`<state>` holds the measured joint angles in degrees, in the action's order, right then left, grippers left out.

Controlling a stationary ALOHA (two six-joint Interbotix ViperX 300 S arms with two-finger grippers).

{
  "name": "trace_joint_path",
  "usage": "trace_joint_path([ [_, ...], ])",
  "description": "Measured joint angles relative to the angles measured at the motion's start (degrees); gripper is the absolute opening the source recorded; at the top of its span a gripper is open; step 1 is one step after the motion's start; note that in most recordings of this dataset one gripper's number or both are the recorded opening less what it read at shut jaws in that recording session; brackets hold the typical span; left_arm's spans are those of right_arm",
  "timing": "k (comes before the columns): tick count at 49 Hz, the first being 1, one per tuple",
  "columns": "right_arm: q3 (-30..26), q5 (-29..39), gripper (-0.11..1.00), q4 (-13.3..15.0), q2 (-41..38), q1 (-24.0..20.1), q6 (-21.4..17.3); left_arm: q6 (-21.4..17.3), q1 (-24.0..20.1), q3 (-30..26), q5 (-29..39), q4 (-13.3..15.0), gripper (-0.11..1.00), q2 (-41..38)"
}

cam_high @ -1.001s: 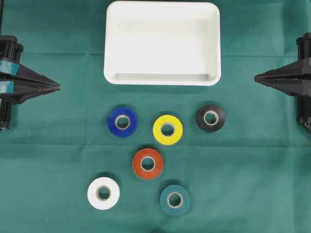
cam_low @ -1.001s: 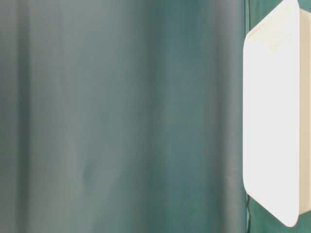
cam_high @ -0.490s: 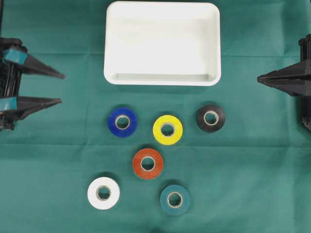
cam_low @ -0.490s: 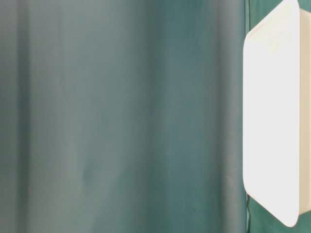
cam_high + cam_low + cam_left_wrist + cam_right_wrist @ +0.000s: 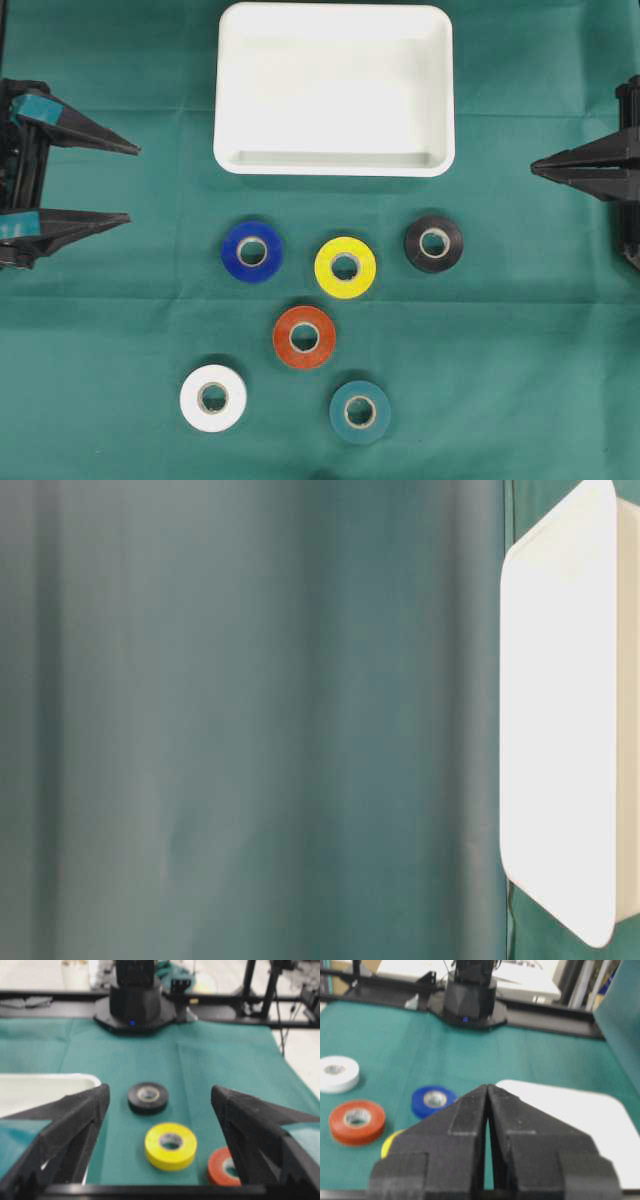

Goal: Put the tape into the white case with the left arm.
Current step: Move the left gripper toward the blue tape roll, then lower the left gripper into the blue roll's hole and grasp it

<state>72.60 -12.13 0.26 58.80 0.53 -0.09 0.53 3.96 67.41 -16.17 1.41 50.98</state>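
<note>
While the left gripper (image 5: 133,183) lies level at the mat's edge, its two fingers are spread wide and hold nothing, tips aimed at the rolls. Ahead of it sits the blue tape (image 5: 252,250), lying flat with its hole up. Farther ahead and to one side, the white case (image 5: 334,165) lies lengthwise across the pointing line. Opposite, the right gripper (image 5: 533,167) has its fingers pressed together

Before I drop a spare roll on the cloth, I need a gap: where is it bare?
Bare cloth lies between the left gripper and the blue roll, and right of the black roll and teal roll. The white case holds nothing. It is crowded around the orange roll.
</note>
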Motion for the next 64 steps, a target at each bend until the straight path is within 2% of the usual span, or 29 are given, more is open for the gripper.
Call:
trace_joint_path([
  [15,1.49,6.68,-0.09,0.0,1.23,0.97,0.0,0.0,0.0,-3.34,3.87,0.09,0.97,-8.26],
  [27,3.96,12.92,-0.09,2.2,3.25,1.05,0.09,0.0,0.0,-6.24,6.42,0.09,0.97,-14.85],
  [41,6.5,17.67,-0.09,2.64,5.45,1.05,0.0,0.0,0.0,-11.87,12.74,0.18,0.97,-24.08],
  [51,7.38,18.98,-0.09,2.64,6.15,1.05,0.0,-0.26,0.0,-15.38,15.12,0.18,0.97,-30.32],
  [64,8.0,19.16,-0.09,2.64,6.15,1.05,-0.79,-0.35,-0.09,-16.35,15.29,0.18,0.97,-32.43],
])
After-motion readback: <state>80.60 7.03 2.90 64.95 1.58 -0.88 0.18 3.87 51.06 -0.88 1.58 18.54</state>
